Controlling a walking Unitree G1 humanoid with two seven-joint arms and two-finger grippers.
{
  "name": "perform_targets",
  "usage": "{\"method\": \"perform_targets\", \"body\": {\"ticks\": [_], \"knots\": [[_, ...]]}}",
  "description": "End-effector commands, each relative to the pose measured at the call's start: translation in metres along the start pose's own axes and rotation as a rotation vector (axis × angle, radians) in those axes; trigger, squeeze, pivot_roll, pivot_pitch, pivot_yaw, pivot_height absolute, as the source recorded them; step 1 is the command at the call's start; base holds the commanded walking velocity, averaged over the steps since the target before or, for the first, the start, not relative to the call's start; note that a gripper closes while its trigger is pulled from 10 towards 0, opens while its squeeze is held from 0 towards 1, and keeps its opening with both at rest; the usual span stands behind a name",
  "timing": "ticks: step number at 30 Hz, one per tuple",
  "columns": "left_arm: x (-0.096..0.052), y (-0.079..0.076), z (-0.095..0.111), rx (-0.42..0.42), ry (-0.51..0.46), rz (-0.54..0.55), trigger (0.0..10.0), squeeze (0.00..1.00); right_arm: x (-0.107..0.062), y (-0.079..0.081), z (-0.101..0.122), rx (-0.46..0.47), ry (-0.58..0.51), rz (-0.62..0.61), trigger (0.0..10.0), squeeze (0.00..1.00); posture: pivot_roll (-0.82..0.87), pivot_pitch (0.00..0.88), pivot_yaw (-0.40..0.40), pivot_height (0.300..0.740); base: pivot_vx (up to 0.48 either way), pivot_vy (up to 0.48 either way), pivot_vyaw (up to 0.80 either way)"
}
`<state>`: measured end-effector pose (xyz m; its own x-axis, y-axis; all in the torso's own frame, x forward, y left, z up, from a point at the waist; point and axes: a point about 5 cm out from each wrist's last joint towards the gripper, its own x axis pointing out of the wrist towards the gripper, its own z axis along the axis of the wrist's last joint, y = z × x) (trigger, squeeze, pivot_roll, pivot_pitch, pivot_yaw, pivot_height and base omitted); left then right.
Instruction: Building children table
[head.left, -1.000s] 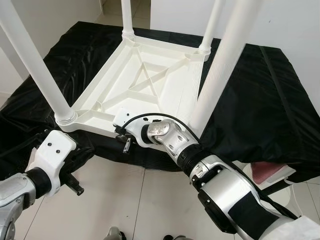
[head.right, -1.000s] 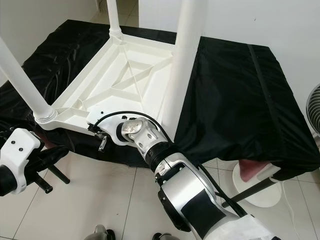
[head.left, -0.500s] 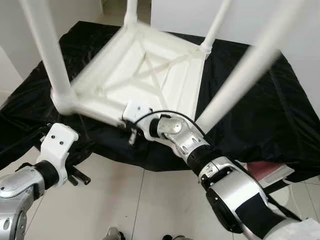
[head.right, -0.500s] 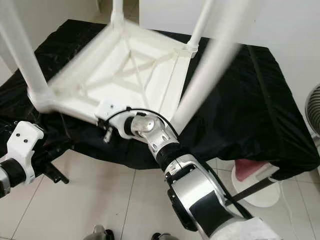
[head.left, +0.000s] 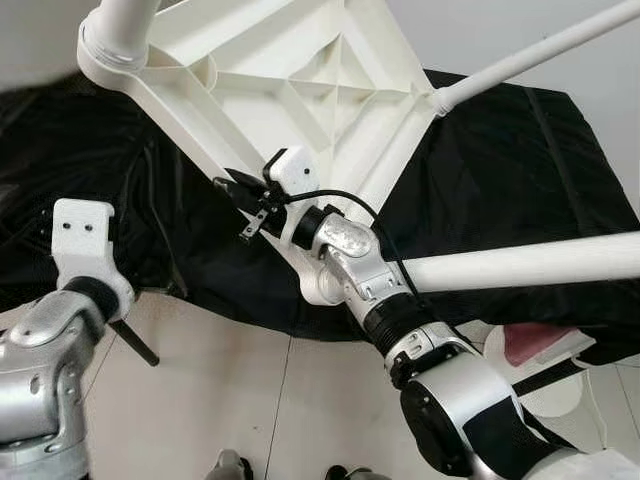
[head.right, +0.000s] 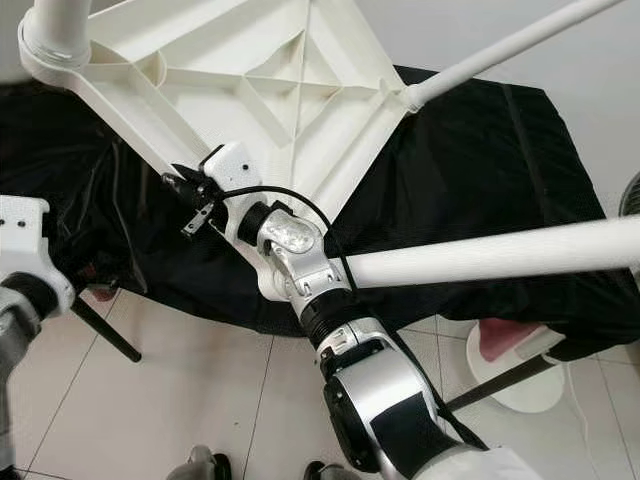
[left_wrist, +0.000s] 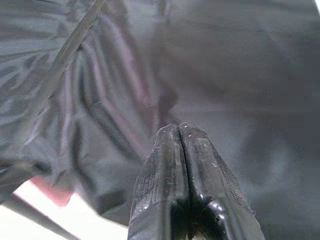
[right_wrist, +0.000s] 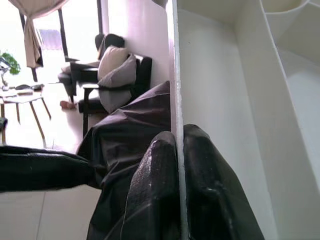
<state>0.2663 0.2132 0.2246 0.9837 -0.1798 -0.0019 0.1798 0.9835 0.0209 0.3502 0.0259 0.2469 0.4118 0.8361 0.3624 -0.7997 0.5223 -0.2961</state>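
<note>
Table (head.left: 300, 70), white plastic, underside facing the camera, tilted up off the black cloth (head.left: 520, 190) that covers the bench. Ribbed underside with diagonal braces visible. One leg (head.left: 540, 262) runs nearly level across the near right part of the head views; a second leg (head.left: 530, 62) points away toward the far right; a third leg socket (head.left: 115, 30) sits at the upper left with its leg stub rising out of frame.

Right gripper (right_wrist: 175, 165) is at the table's near rim: in the right wrist view the two black fingers (right_wrist: 150, 195) are pinched on the thin rim wall, one finger on each side. In the head views the right wrist sits against that same rim edge, arm reaching up from the lower right.

Left gripper (left_wrist: 179, 131) is off the table, fingers pressed together with nothing between them, pointing at the black cloth near the bench's left edge. Left arm (head.left: 50, 340) is low on the left.

Beyond the bench in the right wrist view: dark armchair (right_wrist: 107, 65) with grey cushions, tiled floor (head.left: 220, 400) below.
</note>
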Motion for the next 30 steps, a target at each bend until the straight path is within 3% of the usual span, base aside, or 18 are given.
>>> {"method": "perform_targets", "body": {"ticks": [1,5,11,16,18,23,30], "knots": [[0.0,-0.001,-0.001,-0.001,0.011,0.004,10.0,0.0,0.012,-0.002,0.034,-0.052,-0.171,0.01,0.0,0.0,0.07,0.155,0.005,0.74,0.0,0.0,0.0],[0.002,-0.011,0.002,-0.022,0.0,-0.036,10.0,0.0,0.015,-0.006,0.045,0.006,-0.262,-0.039,0.0,0.0,0.07,0.156,0.004,0.74,0.0,0.0,0.0],[0.002,-0.013,0.001,-0.04,0.009,-0.056,10.0,0.0,0.016,-0.007,0.052,0.021,-0.312,-0.073,0.0,0.0,0.08,0.155,0.002,0.74,0.0,0.0,0.0],[0.002,-0.013,0.001,-0.059,0.011,-0.03,10.0,0.0,0.023,-0.012,0.069,0.158,-0.441,-0.125,0.0,0.0,0.1,0.15,0.0,0.74,0.0,0.0,0.0],[0.002,-0.012,0.001,-0.057,0.015,-0.022,10.0,0.0,0.025,-0.015,0.074,0.269,-0.487,-0.128,0.0,0.0,0.1,0.15,0.0,0.74,0.0,0.0,0.0],[0.003,-0.012,0.001,-0.056,0.02,-0.016,10.0,0.0,0.026,-0.015,0.076,0.384,-0.525,-0.076,0.0,0.0,0.1,0.149,0.0,0.74,0.0,0.0,0.0],[0.003,-0.014,0.001,-0.057,0.023,-0.017,10.0,0.0,0.026,-0.012,0.067,0.391,-0.492,-0.058,0.0,0.0,0.1,0.149,0.001,0.74,0.0,0.0,0.0]]}}
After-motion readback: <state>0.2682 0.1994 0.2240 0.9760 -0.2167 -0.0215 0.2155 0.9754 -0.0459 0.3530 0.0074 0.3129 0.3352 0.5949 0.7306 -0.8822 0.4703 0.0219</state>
